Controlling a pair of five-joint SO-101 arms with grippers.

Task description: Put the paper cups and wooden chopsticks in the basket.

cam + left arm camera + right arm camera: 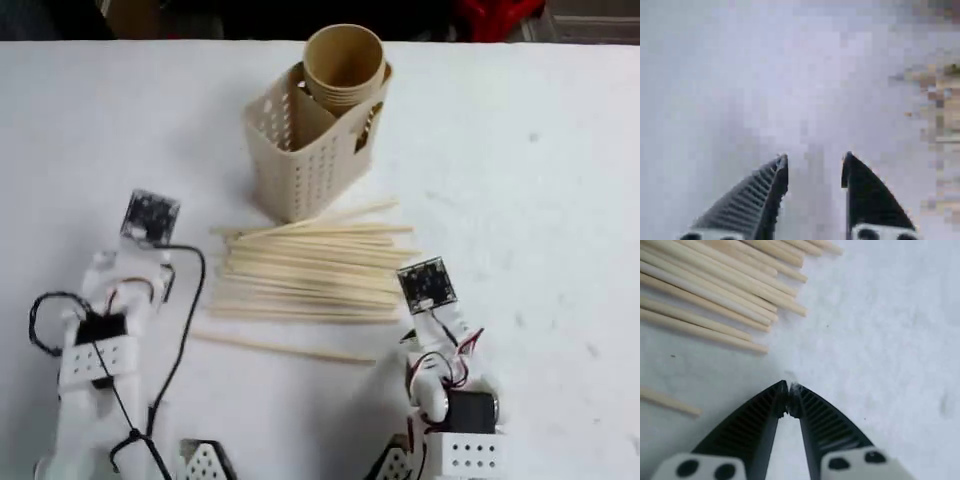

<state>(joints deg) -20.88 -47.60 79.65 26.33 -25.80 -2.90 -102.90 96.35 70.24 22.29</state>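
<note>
- Your left hand point(815, 165) hangs over bare surface point(765, 75) with its fingers apart and nothing between them.
- Your right hand point(790, 392) has its fingertips pressed together on nothing, low over the surface.
- In the right wrist view, the ends of the chopsticks point(715, 290) lie near those tips but clear of them. One end of a stray stick point(670, 401) lies off to the side.
- From above, the chopsticks point(310, 270) lie flat in a loose pile at the middle of the surface point(530, 200), running from 9 to 3 o'clock.
- The stray stick point(285, 348) lies alone at 6 o'clock from the pile, just apart from it.
- The basket point(300, 150) stands upright at 12 o'clock from the pile, and a few stick tips reach its base.
- The cups point(345, 65) sit nested in a stack in the basket's 1 o'clock compartment, rising above the rim.
- The left arm point(100, 340) sits at 8 o'clock from the pile and the right arm point(440, 390) at 4 o'clock.
</note>
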